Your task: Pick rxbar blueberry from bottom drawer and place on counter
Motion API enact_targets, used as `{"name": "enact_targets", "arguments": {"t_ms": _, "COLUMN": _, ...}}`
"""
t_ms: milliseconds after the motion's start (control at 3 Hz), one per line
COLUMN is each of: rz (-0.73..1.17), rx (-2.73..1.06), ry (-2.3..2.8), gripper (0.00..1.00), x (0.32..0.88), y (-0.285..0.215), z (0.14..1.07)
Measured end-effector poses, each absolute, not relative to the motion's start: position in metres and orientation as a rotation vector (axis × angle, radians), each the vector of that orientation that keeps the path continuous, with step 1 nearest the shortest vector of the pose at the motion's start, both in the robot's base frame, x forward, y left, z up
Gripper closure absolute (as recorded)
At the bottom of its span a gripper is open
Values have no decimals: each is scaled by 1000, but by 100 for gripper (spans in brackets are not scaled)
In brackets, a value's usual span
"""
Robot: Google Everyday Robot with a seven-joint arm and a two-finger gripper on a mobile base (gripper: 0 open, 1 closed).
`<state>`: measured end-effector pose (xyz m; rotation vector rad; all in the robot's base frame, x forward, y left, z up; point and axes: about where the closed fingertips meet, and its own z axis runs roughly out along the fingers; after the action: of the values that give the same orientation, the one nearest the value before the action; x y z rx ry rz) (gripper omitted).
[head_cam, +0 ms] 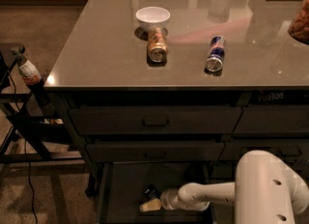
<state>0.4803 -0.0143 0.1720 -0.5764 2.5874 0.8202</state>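
Gripper (150, 205), a pale claw on the white arm, sits low in the wide dark grey metal bottom drawer (125, 184); its spread cannot be told. The small dark-wrapped rxbar blueberry (151, 191) lies just beside it, alone on the drawer floor. You should square over the bar before closing. The white round bowl (152, 15) on the glossy grey-brown counter (96, 59) shows no contents.

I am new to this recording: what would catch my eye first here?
The white arm reaches into the open bottom drawer, its gripper close beside the dark rxbar blueberry. On the counter above, a tan can and a blue-silver can lie on their sides near a white bowl.
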Motion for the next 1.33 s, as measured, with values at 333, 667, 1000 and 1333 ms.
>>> {"name": "enact_targets", "arguments": {"t_ms": 333, "rz": 803, "rx": -590, "ry": 2560, "gripper": 0, "x": 490, "y": -9, "z": 159}}
{"name": "enact_targets", "arguments": {"t_ms": 667, "rz": 778, "rx": -602, "ry": 2554, "gripper": 0, "x": 495, "y": -6, "z": 145}}
{"name": "enact_targets", "arguments": {"t_ms": 1000, "rz": 736, "rx": -615, "ry": 2557, "gripper": 0, "x": 499, "y": -7, "z": 132}}
{"name": "enact_targets", "arguments": {"t_ms": 1333, "rz": 707, "rx": -613, "ry": 2585, "gripper": 0, "x": 496, "y": -10, "z": 123}}
